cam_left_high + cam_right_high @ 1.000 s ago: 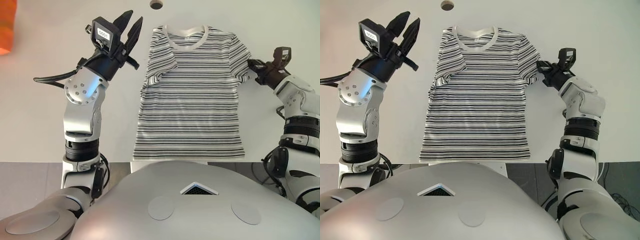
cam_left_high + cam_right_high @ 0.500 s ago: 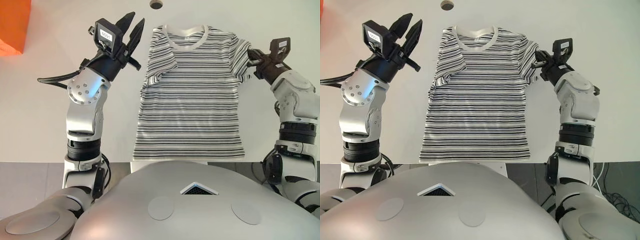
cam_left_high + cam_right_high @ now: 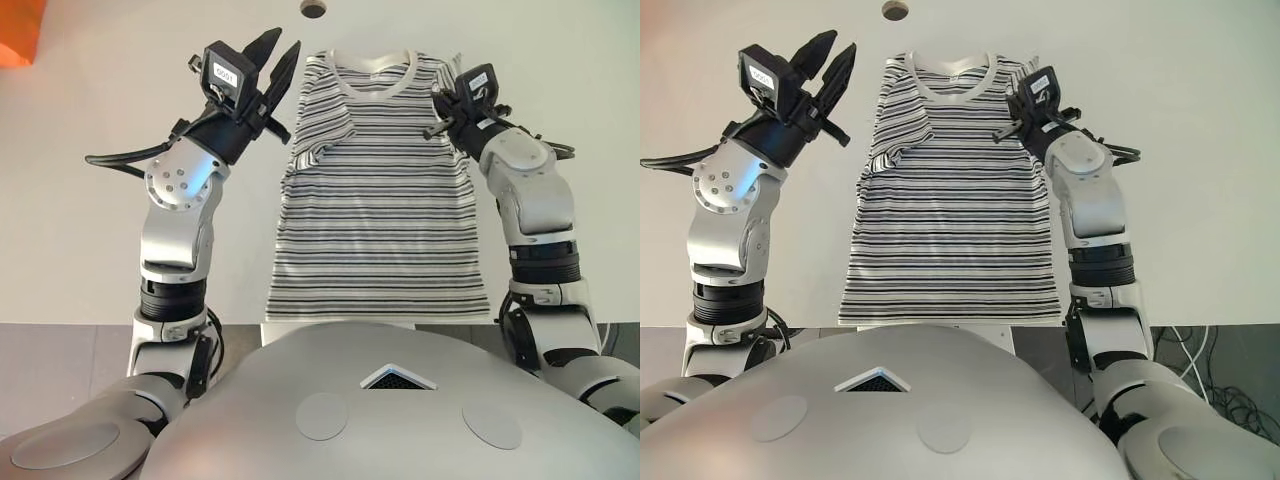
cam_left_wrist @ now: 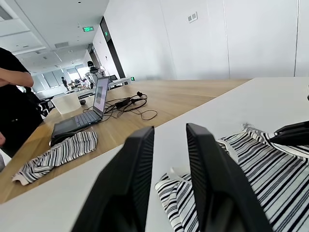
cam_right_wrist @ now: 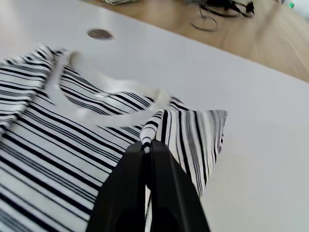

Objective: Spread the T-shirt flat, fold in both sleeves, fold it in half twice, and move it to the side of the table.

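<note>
The striped T-shirt [image 3: 380, 210] lies front up on the white table [image 3: 80, 230], collar away from me. Its left sleeve [image 3: 318, 128] is folded in over the chest. My right gripper [image 3: 440, 108] is shut on the right sleeve [image 5: 193, 135] and holds it lifted over the shirt's right shoulder, near the collar [image 5: 120, 92]. The pinched fabric shows between the closed fingers [image 5: 140, 164] in the right wrist view. My left gripper [image 3: 282, 47] is raised above the table just left of the shirt's left shoulder, open, with nothing between its fingers [image 4: 207, 164].
A round cable hole [image 3: 313, 8] sits in the table just beyond the collar. An orange object [image 3: 20, 25] is at the far left corner. Beyond the table, a wooden desk holds a laptop [image 4: 82, 116] and another striped cloth [image 4: 58, 154]. Bare table lies on both sides of the shirt.
My right gripper has swung inward from the table's right side, carrying the right sleeve over the shirt. The left gripper has drifted slightly toward the shirt.
</note>
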